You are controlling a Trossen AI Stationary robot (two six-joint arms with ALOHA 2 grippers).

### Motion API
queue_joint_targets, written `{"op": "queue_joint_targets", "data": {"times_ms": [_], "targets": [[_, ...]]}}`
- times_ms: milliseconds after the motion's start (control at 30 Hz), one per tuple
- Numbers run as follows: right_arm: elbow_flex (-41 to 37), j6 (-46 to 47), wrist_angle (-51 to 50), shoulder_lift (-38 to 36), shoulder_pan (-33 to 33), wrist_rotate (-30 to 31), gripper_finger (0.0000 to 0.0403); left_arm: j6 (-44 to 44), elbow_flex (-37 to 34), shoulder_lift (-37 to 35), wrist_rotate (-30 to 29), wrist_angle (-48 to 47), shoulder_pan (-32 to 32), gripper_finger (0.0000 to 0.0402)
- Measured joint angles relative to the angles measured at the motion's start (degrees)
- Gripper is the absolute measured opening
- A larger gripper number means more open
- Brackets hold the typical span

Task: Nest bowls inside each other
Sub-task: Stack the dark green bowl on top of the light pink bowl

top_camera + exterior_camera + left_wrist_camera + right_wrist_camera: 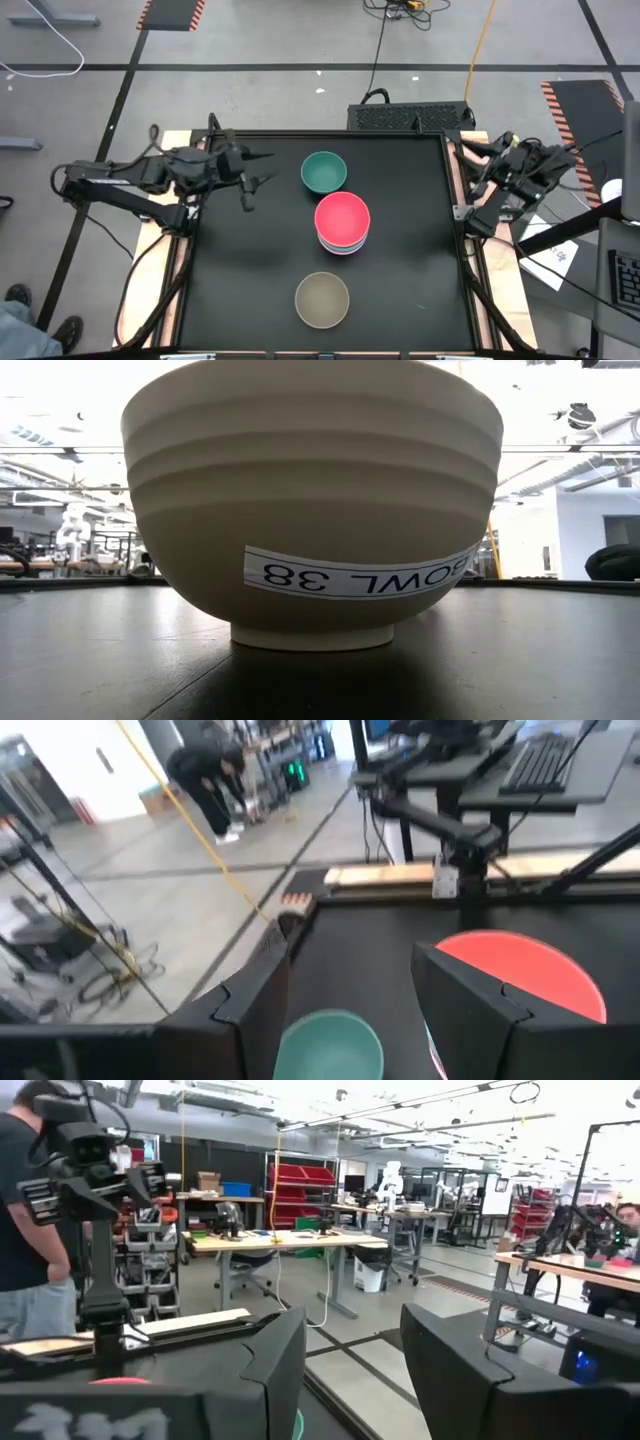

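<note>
A teal bowl (323, 172) stands on its base near the far middle of the black table. Just nearer sits a stack (342, 228) with a red-pink bowl (342, 218) on top and paler rims showing beneath it. An olive-grey bowl (322, 299) stands alone near the near edge; in the low view this bowl (310, 500) fills the picture and carries a white label. My left gripper (266, 168) hovers open to the left of the teal bowl, fingers pointing toward it. In the left wrist view the teal bowl (330, 1045) lies between the fingers and the red-pink bowl (530, 970) beyond one of them. My right gripper (350, 1370) waits open at the table's right edge.
Wooden boards (180, 250) and raised frame rails border the black mat on the left and right. A black box (410, 117) sits behind the far edge. Bare mat (240, 270) lies left and right of the bowls. A person (30, 1270) stands in the room beyond.
</note>
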Motion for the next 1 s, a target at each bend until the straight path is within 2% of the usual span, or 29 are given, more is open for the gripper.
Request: {"op": "queue_joint_targets", "data": {"times_ms": [167, 433, 633, 700, 1000], "targets": [[2.34, 0.05, -5.29, -4.14, 2.08, 0.1, 0.0155, 3.86, 0.01, -5.11, -0.35, 1.42, -0.07, 0.0214], [2.51, 0.07, -6.99, -5.9, 11.28, 0.42, 0.0155, 3.2, 0.07, -11.3, -0.28, -0.52, -0.07, 0.0214], [1.46, 2.09, -7.34, -3.95, 18.01, 0.62, 0.0155, 1.61, 0.07, -9.95, -0.37, -1.54, -0.07, 0.0214], [-0.08, 4.54, -7.38, -3.2, 19.33, -1.17, 0.0155, 1.37, 0.04, -8.88, -0.57, -2.58, 0.43, 0.0214], [-5.38, 15.68, -7.31, -0.64, 20.63, -1.33, 0.0155, 1.28, 0.02, -7.28, -1.63, -1.36, 6.94, 0.0214]]}}
